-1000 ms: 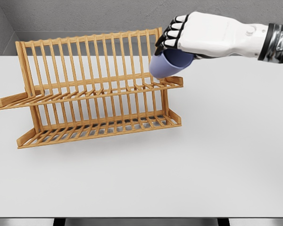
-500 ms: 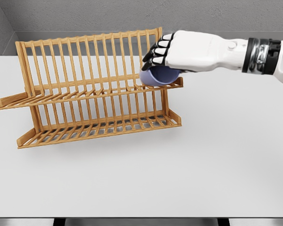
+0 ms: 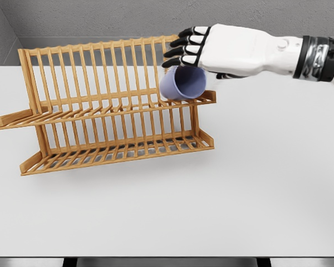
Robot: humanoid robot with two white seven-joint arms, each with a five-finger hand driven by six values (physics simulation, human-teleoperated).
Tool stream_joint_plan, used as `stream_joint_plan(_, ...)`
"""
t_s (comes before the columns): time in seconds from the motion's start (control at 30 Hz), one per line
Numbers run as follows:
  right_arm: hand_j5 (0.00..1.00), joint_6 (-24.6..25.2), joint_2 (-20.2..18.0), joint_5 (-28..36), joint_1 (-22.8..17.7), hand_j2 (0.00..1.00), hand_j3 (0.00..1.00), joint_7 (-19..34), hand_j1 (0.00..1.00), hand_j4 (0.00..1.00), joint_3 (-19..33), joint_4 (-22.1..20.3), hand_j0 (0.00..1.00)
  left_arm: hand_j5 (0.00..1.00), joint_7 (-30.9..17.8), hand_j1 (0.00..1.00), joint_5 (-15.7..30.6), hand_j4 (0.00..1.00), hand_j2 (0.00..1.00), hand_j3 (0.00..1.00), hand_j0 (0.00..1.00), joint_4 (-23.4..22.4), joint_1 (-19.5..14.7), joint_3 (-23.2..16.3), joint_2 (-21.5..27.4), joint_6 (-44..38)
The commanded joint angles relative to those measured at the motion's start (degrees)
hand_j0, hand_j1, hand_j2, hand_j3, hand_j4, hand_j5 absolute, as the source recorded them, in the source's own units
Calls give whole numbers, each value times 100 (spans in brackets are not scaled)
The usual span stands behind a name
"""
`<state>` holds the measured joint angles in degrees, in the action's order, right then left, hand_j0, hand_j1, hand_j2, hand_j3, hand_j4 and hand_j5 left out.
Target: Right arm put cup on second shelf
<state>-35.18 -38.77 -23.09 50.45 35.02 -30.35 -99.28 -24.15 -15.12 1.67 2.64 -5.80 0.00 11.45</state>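
Note:
A lilac cup (image 3: pixel 182 83) lies tipped on its side at the right end of the upper shelf of a wooden two-tier dish rack (image 3: pixel 72 114), its mouth facing toward me. My right hand (image 3: pixel 179 51) hovers just above the cup, with the white arm coming in from the right. Its black-tipped fingers (image 3: pixel 181 41) are stretched out to the left over the rack's top rail and no longer wrap the cup. The thumb is mostly hidden behind the palm.
The rack stands on a white table (image 3: pixel 267 183), its lower shelf (image 3: pixel 117 153) bare. A grey wall runs behind the table. Open tabletop lies to the right of and in front of the rack.
The hand carried the cup left and down onto the upper shelf, then its fingers uncurled and lifted slightly. The cup now rests on the slats with its mouth turned toward me.

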Motion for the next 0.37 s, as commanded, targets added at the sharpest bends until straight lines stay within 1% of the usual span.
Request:
stream_joint_plan(0.0, 100, 18, -244, 24, -9, 100, 100, -2, 100, 100, 706, -65, 100, 100, -2, 100, 1, 100, 100, 100, 100, 0, 0, 0, 0, -2)
stream_joint_plan(0.03, 100, 18, -271, 33, -140, 100, 100, -2, 100, 100, 1118, -56, 100, 100, -2, 100, 1, 100, 100, 100, 100, 0, 0, 0, 0, 6)
stream_joint_plan(0.07, 100, 18, -166, 24, -754, 100, 100, -2, 100, 100, 2126, -56, 100, 100, -2, 100, 1, 100, 100, 100, 100, 0, 0, 0, 0, 6)
stream_joint_plan(0.1, 100, 18, 79, 24, -1124, 100, 100, -2, 100, 100, 2902, -56, 100, 100, -2, 100, 1, 100, 100, 100, 100, 0, 0, 0, 0, -2)
stream_joint_plan(0.13, 100, 18, 169, 24, -1213, 100, 100, -2, 100, 100, 3044, -56, 100, 100, -2, 100, 1, 100, 100, 100, 100, 0, 0, 0, 0, 6)
stream_joint_plan(0.17, 100, 18, 107, 24, -1441, 100, 100, -2, 100, 100, 3079, -65, 100, 100, -2, 100, 1, 100, 100, 100, 100, 0, 0, 0, 0, 6)
stream_joint_plan(0.2, 100, 18, 107, 24, -1687, 100, 100, -2, 100, 100, 3237, -65, 100, 100, -2, 100, 1, 100, 100, 100, 100, 0, 0, 0, 0, -2)
stream_joint_plan(0.27, 100, 18, 133, 24, -2109, 100, 100, -2, 100, 100, 3246, -56, 100, 100, -2, 100, 1, 100, 100, 100, 100, 0, 0, 0, 0, 6)
stream_joint_plan(0.3, 100, 18, 160, 24, -2250, 100, 100, -2, 100, 100, 3246, -56, 100, 100, -2, 100, 1, 100, 100, 100, 100, 0, 0, 0, 0, 6)
stream_joint_plan(0.33, 100, 18, 107, 24, -2259, 100, 100, -2, 100, 100, 3255, -48, 100, 100, -2, 100, -8, 100, 100, 100, 100, 0, 0, -9, 0, 6)
